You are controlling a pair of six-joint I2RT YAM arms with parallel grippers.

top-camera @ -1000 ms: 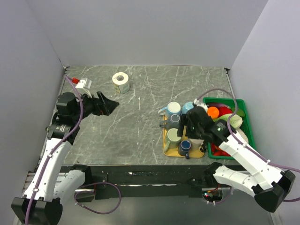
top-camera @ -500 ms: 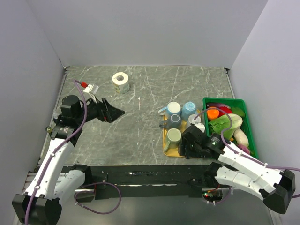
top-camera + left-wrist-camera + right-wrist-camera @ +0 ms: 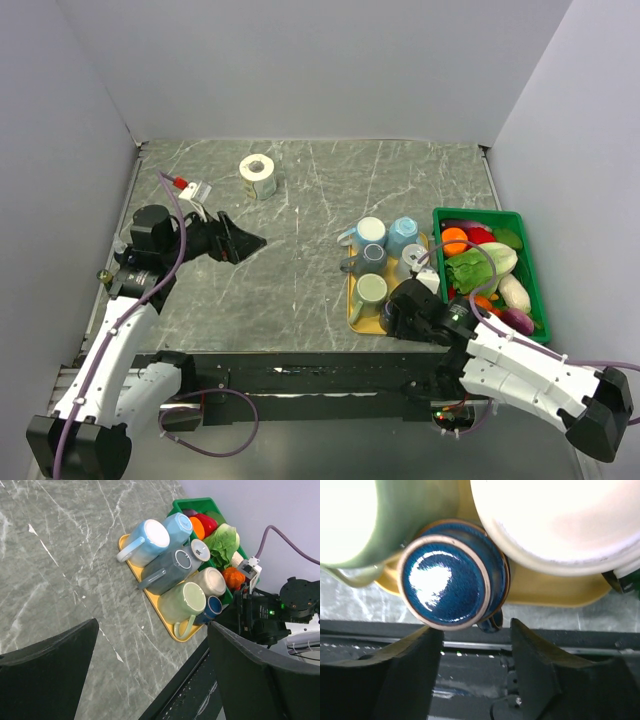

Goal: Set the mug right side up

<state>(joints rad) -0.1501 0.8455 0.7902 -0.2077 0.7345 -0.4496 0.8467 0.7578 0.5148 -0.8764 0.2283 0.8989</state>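
A dark blue mug [image 3: 447, 587] stands upside down, base up, at the near right corner of the yellow tray [image 3: 353, 322]. Its handle [image 3: 490, 622] points to the table's near edge. It also shows in the left wrist view [image 3: 214, 606]. My right gripper [image 3: 405, 315] is low at that corner. In the right wrist view it [image 3: 472, 645] is open and empty, with the jaws apart just beyond the mug's handle side. My left gripper [image 3: 245, 241] is open and empty above the table, left of the tray.
The tray also holds two light blue mugs [image 3: 371, 231], a grey mug [image 3: 372, 258], a green mug [image 3: 370, 292] and a white mug [image 3: 412, 262]. A green basket [image 3: 530, 270] of vegetables stands to its right. A tape roll [image 3: 258, 175] sits at the back left.
My right gripper has come down from above the tray's right side to its near corner by the blue mug. My left gripper shifted a little right, then stayed.
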